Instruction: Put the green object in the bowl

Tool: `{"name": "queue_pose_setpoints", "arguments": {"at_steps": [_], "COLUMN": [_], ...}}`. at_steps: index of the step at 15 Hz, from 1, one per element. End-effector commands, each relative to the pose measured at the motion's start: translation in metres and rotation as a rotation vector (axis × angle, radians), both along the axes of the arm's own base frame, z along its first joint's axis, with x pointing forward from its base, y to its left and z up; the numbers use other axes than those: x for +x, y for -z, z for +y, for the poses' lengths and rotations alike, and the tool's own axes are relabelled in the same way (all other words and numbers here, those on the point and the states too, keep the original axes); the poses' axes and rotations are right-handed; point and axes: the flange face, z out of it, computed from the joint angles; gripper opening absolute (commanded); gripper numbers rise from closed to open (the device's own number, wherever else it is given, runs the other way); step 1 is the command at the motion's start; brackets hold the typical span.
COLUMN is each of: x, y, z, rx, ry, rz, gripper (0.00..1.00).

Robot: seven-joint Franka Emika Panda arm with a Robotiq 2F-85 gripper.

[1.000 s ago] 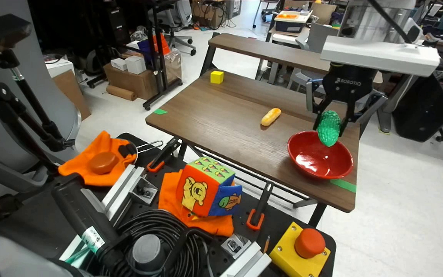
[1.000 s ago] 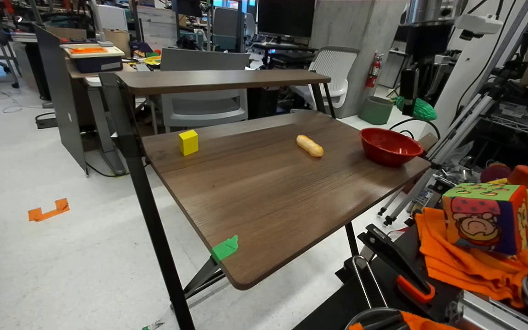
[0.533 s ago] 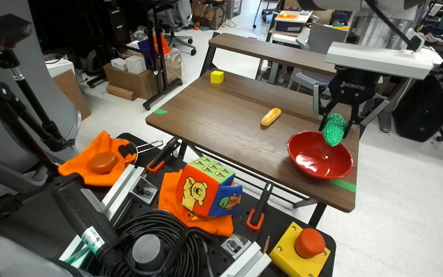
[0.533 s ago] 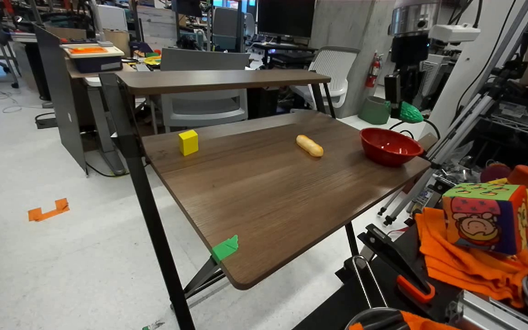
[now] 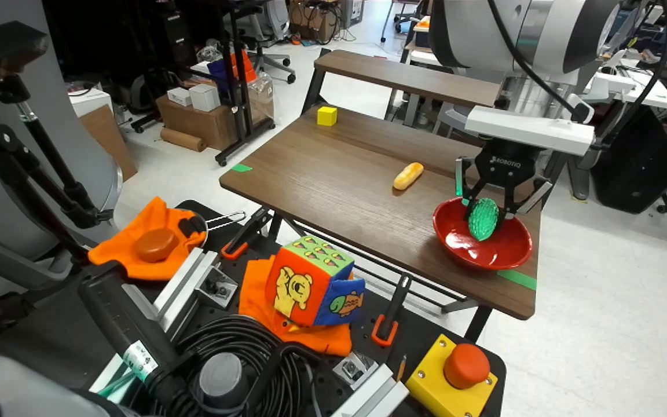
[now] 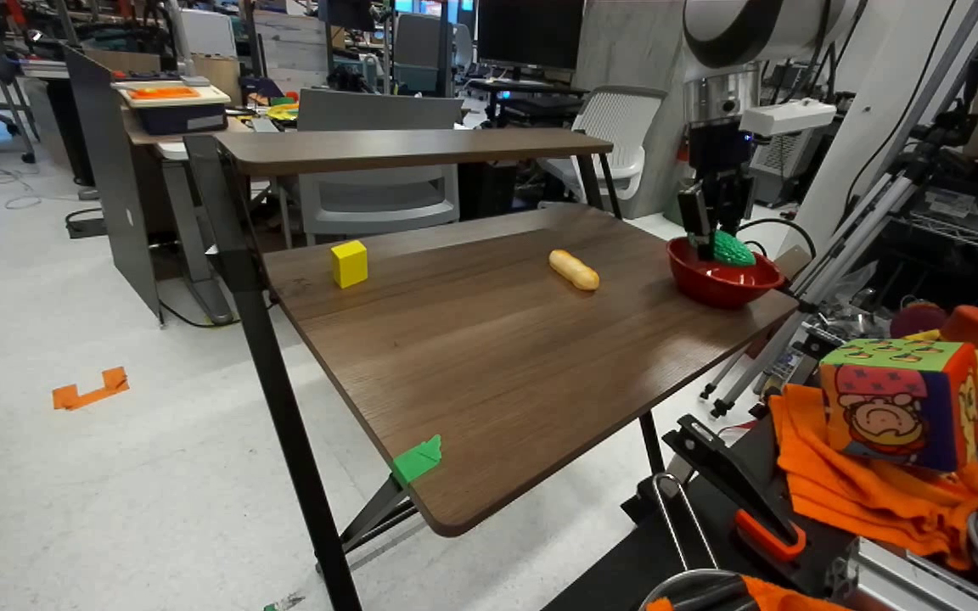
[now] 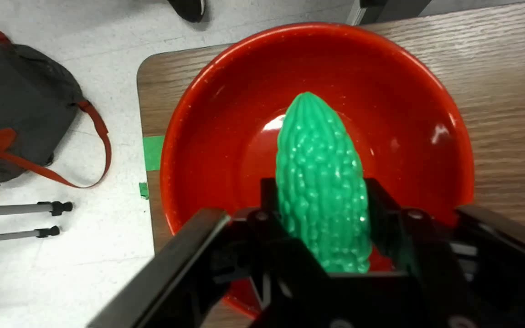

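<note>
Brown tabletop (image 5: 322,174), pincer (image 7: 321,193) clamped on both sides of green object (image 7: 315,141), red bowl (image 7: 212,132) beneath

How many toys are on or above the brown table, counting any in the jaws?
3. The green one is in the jaws, over or in the bowl; the yellow block stands near a corner; the bread lies between block and bowl. Part of the bowl's inside is hidden.

One gripper (image 7: 321,198), one green object (image 5: 483,219), one red bowl (image 5: 478,253). Table (image 5: 333,168), also one, bears one yellow block (image 5: 326,116), one bread-like piece (image 5: 408,176), two green tape strips (image 5: 517,278). Elsewhere: one picture cube (image 5: 313,284), two orange cloths (image 5: 257,289), two black-and-orange clamps (image 5: 394,304), one red button (image 5: 466,365), two small white boxes (image 5: 204,97) on one carton (image 5: 212,124). Wrist view shows one backpack (image 7: 25,100), two tripod legs (image 7: 12,209), one shoe (image 7: 189,7).
</note>
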Motion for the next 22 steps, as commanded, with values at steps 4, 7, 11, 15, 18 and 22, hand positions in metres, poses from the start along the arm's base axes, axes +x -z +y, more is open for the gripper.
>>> {"name": "queue_pose_setpoints", "arguments": {"at_steps": [4,7,11,15,18,22], "x": [0.007,0.002,-0.015,-0.048,-0.074,-0.071], "y": [0.026,0.025,0.011,-0.038,-0.083,-0.095], "z": [0.004,0.004,0.002,0.013,0.031,0.038], "rx": [-0.055,-0.049,-0.023,0.047,0.114,0.119], "ry": [0.049,0.057,0.044,0.034,0.045,0.061], "rz": [0.047,0.051,0.04,-0.021,-0.068,-0.076], "gripper": [0.73,0.87,1.0,1.0,1.0,1.0]}}
